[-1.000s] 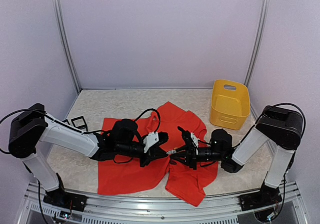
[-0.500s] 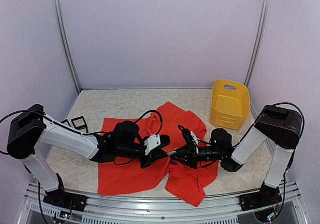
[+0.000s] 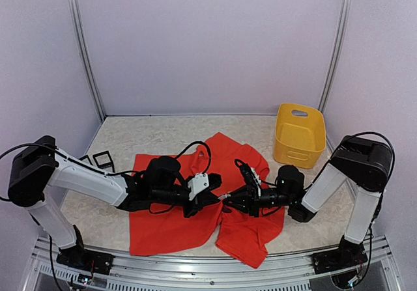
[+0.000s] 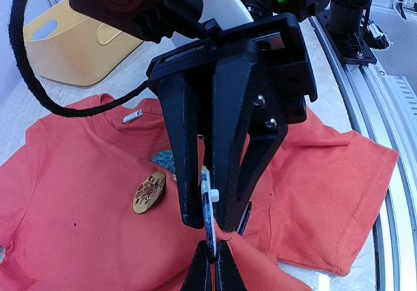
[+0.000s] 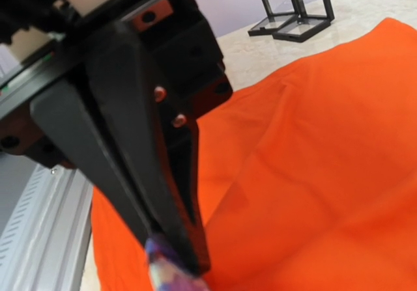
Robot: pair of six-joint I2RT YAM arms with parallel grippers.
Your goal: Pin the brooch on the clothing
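The left claw was clamped shut on a pinched-up peak of the shirt, which lay spread on the table between the arms. The right claw, tip to tip with it, narrowly gripped the thin brooch, whose end was at the peak. A gold badge lay on the shirt nearby; the basket stood well apart.

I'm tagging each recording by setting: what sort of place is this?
Most likely a lab robot test cell: plain pale walls framed by aluminium posts, a left arm and right arm bolted to a metal rail at the table edge, and staged props, a red T-shirt and yellow basket.
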